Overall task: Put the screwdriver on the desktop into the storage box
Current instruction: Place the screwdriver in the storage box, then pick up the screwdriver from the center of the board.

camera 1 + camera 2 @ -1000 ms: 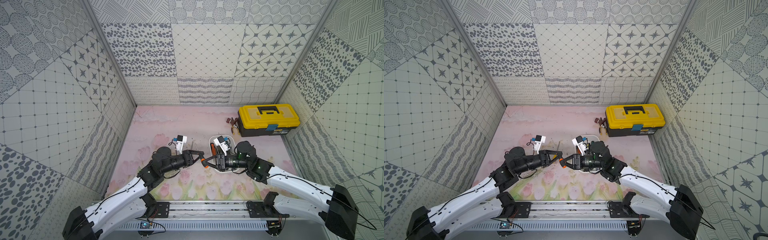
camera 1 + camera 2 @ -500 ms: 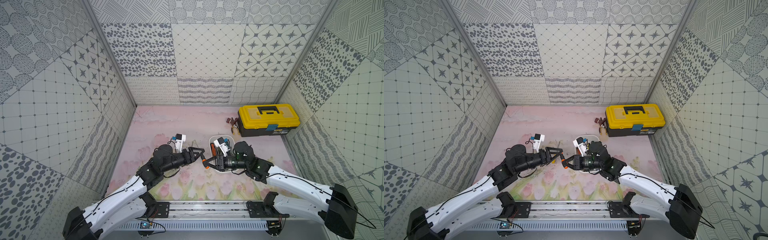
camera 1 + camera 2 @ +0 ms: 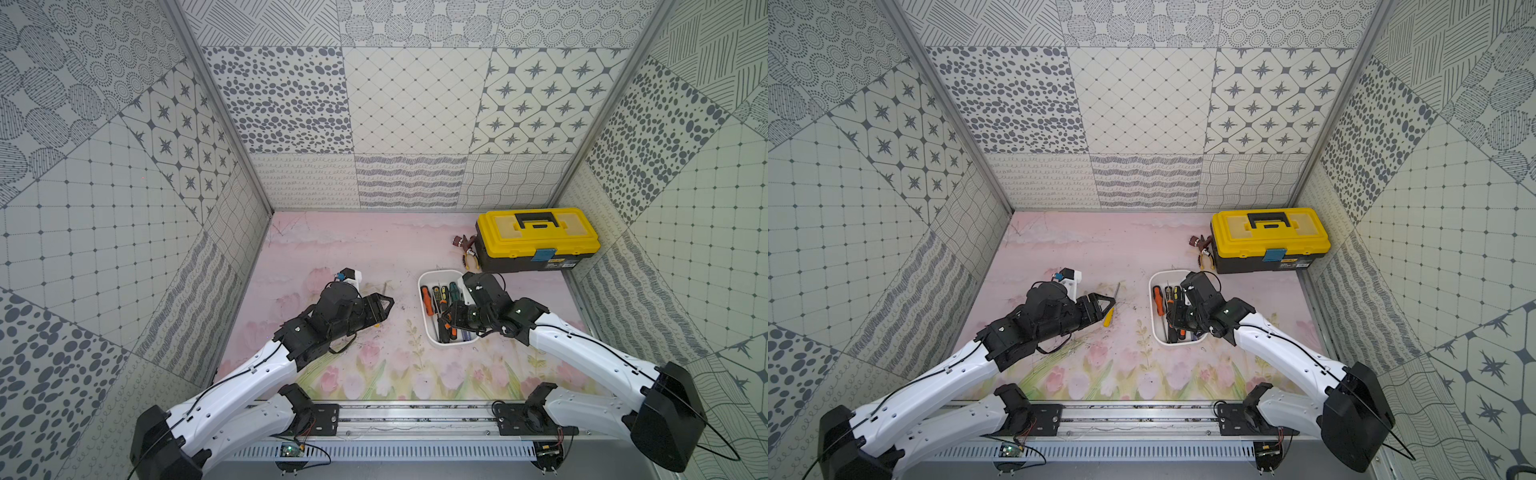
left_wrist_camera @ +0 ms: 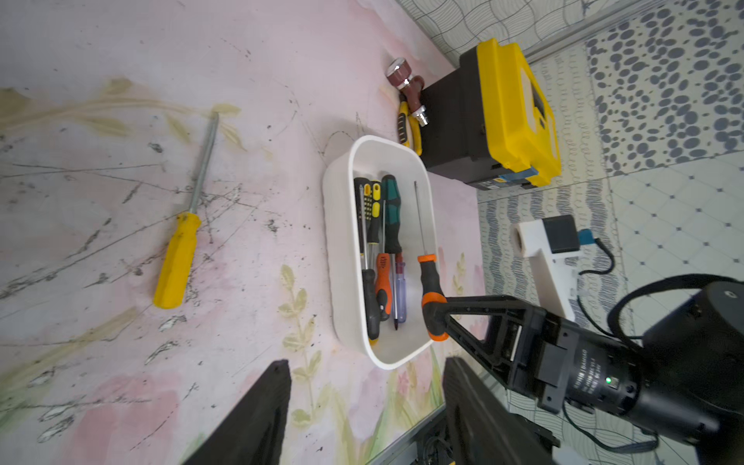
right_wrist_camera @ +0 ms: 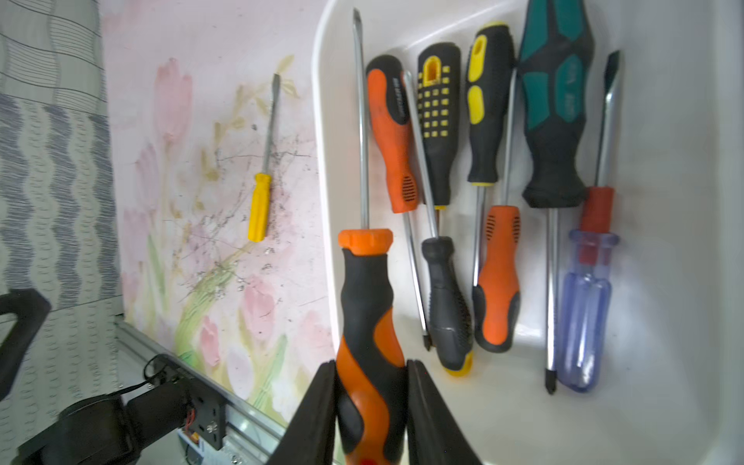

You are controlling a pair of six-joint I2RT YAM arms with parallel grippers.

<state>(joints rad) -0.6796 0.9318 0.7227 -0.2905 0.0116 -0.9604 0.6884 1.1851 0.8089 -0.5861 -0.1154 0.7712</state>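
Screwdriver with a moulded black-and-orange rubber handle and a long steel shaft is clamped at the butt of its handle between the two black fingers of the right gripper. It is held lengthwise over the shallow white plastic storage box with rounded corners. Whether its tip touches the floor of the box cannot be told. In the left wrist view this screwdriver lies along the long wall of the box on the right arm's side, where bare white floor is open. The wall-to-wall room on the other side is taken by several other screwdrivers lying side by side. The box's far short end is near a black toolbox with a yellow lid, which stands in the far right corner, with a maroon fitting just beside it. A free strip of the pale pink tulip-printed desktop separates the box's other long rim from a small yellow-handled screwdriver, which lies flat and roughly parallel to the box. The left gripper has its fingers spread wide with nothing between them, and in a top view it is just beside that yellow handle. Patterned walls close the desktop on three sides.
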